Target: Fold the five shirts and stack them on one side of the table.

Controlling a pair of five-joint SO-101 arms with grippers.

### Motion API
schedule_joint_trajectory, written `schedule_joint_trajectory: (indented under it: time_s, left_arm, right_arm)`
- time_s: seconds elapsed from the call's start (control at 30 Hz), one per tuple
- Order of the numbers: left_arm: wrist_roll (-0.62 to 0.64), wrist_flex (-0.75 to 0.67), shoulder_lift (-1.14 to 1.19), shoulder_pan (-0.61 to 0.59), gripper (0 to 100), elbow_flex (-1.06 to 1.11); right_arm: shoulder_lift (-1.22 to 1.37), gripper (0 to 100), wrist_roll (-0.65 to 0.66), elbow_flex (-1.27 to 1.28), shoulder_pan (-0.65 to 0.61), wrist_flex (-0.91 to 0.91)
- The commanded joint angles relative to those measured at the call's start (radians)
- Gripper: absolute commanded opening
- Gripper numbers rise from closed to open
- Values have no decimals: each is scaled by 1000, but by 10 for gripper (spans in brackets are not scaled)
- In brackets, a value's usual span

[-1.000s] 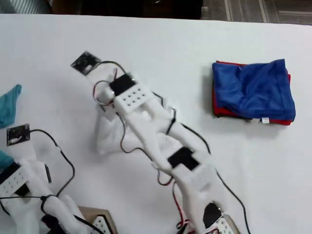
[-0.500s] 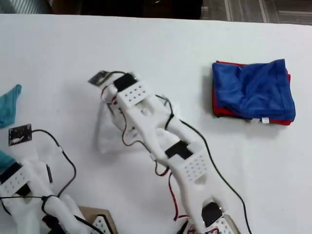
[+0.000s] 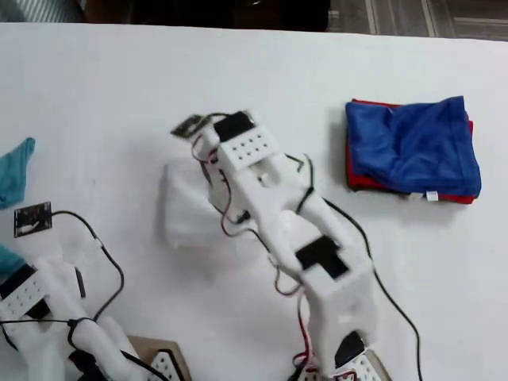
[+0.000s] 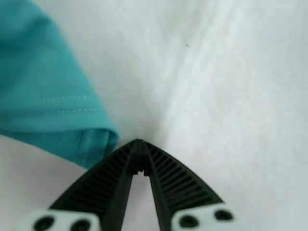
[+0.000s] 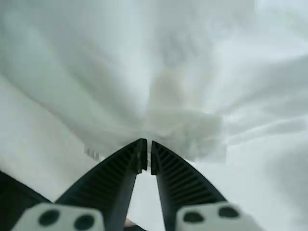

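1. Although two shirts already lie folded, the job on the table (image 3: pixel 95 71) looks less than half done. I count four shirts and cannot make out a fifth.
2. The finished stack lies on the right side of the table, well apart from both arms. The blue shirt (image 3: pixel 413 143) lies on top of the red shirt (image 3: pixel 359 182). Its long side runs left to right across the high view, and the red edge shows along the left and near sides.
3. The white shirt (image 3: pixel 186 214) lies in a compact shape near the middle of the table, partly under the right arm. Its outline is faint against the white surface. As best I can judge, its long side runs from the near edge toward the far edge. I cannot tell which way the collar points.
4. The teal shirt (image 3: pixel 14 171) lies unfolded at the left edge and runs off the picture, so I cannot judge its direction.
5. The right claw (image 5: pixel 145 156) is pressed together, and bunched white cloth gathers at its tips, so it seems to pinch the white shirt.
6. The left claw (image 4: pixel 138 163) is also pressed together, just beside the teal hem, and it holds nothing that I can see.
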Motion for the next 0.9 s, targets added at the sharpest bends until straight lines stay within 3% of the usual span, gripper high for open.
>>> schedule_joint_trajectory:
  time_s: [0.0,0.2,0.37,0.5,0.67,0.87]
  left_arm:
    - [2,-12,-18,11,27,1]
    - [2,-12,-18,11,27,1]
    - [2,-12,-18,11,27,1]
    - [2,-12,-18,11,27,2]
    - [2,-12,-18,11,27,2]
    - [2,-12,-18,12,27,2]
  right_arm:
    - [-191,22,57,196,7,24]
    - [-314,22,94,258,19,-35]
    - [-323,25,-87,232,87,-318]
    - [-234,82,-120,222,193,-460]
    - [-119,234,-118,222,268,-533]
    - [-61,197,-120,163,266,-541]
